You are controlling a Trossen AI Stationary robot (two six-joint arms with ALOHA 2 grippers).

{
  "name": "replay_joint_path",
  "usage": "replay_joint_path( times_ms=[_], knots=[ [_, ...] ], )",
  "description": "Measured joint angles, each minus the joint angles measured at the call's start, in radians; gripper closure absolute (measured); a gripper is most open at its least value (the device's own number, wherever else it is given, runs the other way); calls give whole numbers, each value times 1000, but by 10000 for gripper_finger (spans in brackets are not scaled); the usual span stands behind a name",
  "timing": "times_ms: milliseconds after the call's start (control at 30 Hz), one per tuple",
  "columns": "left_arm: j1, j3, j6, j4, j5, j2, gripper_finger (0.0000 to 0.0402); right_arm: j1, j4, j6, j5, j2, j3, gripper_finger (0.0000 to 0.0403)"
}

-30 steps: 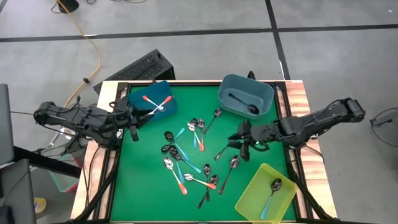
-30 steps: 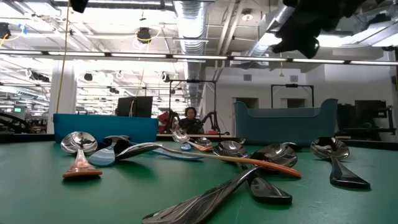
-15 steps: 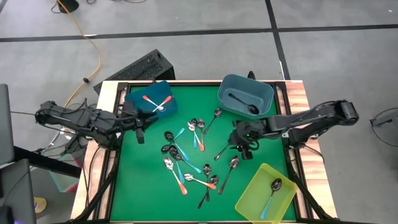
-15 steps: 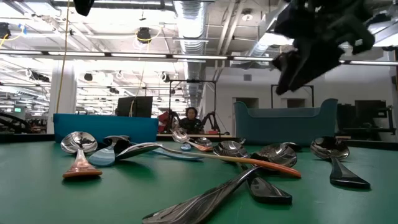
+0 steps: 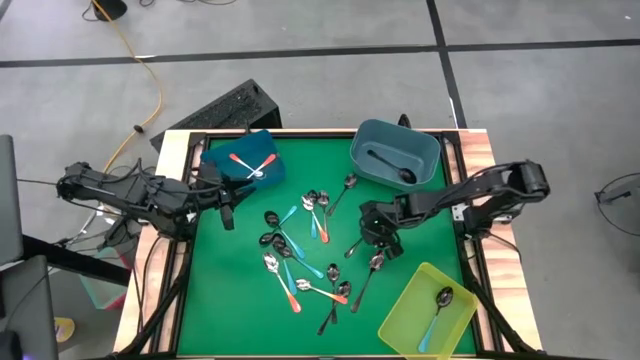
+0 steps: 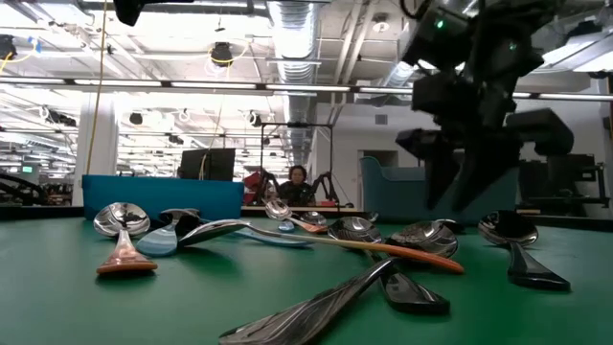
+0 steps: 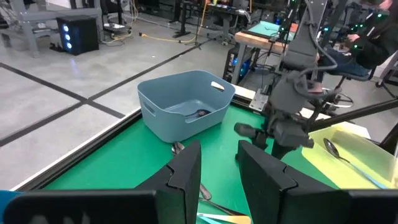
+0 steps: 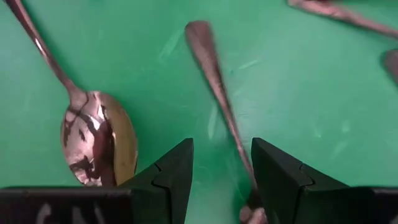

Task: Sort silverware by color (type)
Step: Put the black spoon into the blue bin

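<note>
Several small spoons point(image 5: 305, 250) lie scattered on the green mat, with orange-red, light blue or dark metal handles. My right gripper point(image 5: 380, 243) hangs open above the right side of the pile, fingers pointing down. In its wrist view a dark metal spoon handle point(image 8: 212, 78) runs on the mat below the gap point(image 8: 222, 144), and a second spoon's bowl point(image 8: 99, 140) lies beside it. The low view shows this gripper point(image 6: 450, 196) still above the mat. My left gripper point(image 5: 225, 212) waits open point(image 7: 219, 149) over the mat's left side, near the dark blue bin.
A dark blue bin point(image 5: 215, 160) at the far left holds orange-red spoons. A grey-blue bin point(image 5: 430, 150) at the far right holds a dark spoon. A yellow-green bin point(image 5: 405, 320) at the near right holds a light-blue-handled spoon. A wooden rim point(image 5: 485, 160) frames the mat.
My right gripper has come down to just above the dark spoons at the right of the pile. The spoons have stayed where they were.
</note>
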Motion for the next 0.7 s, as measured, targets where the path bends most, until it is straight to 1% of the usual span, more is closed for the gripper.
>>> replay_joint_path(
  times_ms=[200, 300, 400, 533, 700],
  knots=[
    [0, 0, 0, -3, -17, 0, 311, -21, -4, -37, -7, 108, 40, 228],
    [0, 0, 0, -15, -22, 0, 311, -48, -16, -65, -68, 154, 52, 229],
    [0, 0, 0, -21, -23, 0, 311, -69, -40, -71, -79, 201, 58, 242],
    [0, 0, 1, -21, -24, 0, 311, -85, -55, -43, -42, 224, 60, 284],
    [0, 0, 1, -21, -24, 0, 311, -92, -56, 19, -30, 212, 58, 360]
  ],
)
